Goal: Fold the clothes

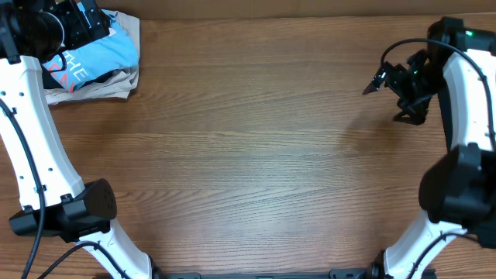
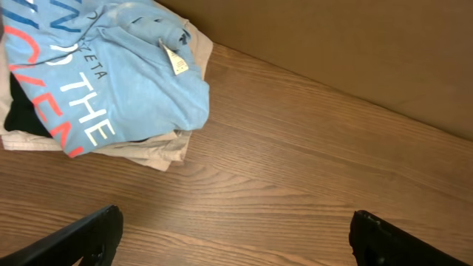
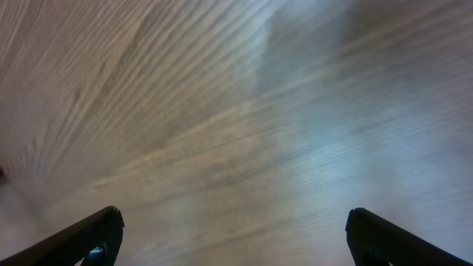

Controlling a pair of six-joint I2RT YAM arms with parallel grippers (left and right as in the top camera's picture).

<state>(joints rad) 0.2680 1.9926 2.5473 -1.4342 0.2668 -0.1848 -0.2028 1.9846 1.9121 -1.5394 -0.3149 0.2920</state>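
blue shirt heaped in the far left corner, both grippers released

the sky-blue t-shirt [image 2: 111, 81] lies loosely bundled at the far left corner of the wooden table [image 1: 248, 155], red and white lettering up and a small tag [image 2: 176, 60] showing. it rests on a beige garment [image 2: 159, 151], with a dark cloth [image 2: 22, 111] at its edge. the left gripper [image 2: 235, 225] hangs just beside the pile, jaws wide apart and holding nothing. the right gripper [image 3: 233, 222], well apart at the table's right side, is spread over bare wood.

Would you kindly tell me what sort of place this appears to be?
Probably a robotics lab workstation: white left arm and right arm mounted at a wood-grain table, a plain brown board behind it, and a sky-blue T-shirt atop a small clothes pile.
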